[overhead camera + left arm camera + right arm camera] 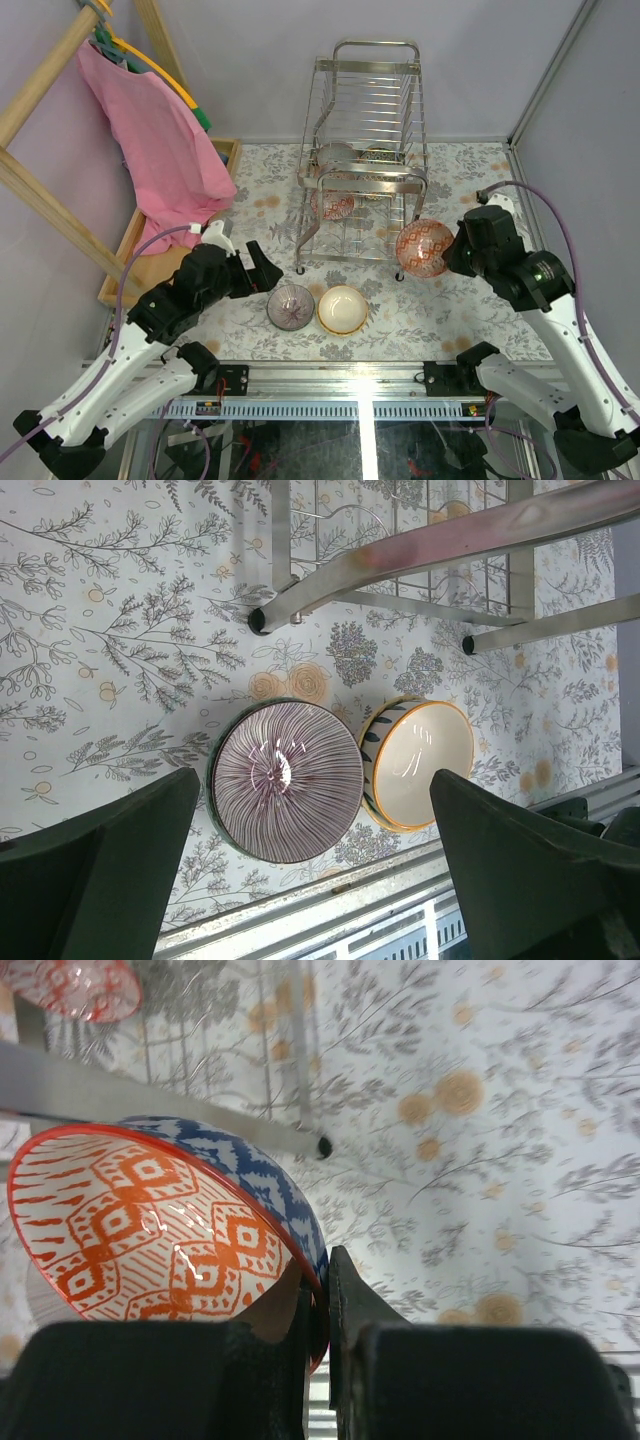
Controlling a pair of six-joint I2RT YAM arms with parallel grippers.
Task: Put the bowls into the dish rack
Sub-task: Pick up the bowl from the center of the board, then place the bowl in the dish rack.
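Dish rack (365, 150): in the left wrist view only two feet and some low bars show; the rest runs off the top edge.
Bowls in the rack (335, 205): from above, half hidden behind its wires; the patterns of the two upper ones cannot be told.
Red-patterned bowl (150, 1230): lower rim hidden behind the right fingers (345, 1300).
Second red bowl (75, 985): blurred, cut by the top edge of the right wrist view.
Left fingers (100, 870): cut off by the bottom edge.
Wooden tray (155, 265): mostly under the pink cloth (150, 130).
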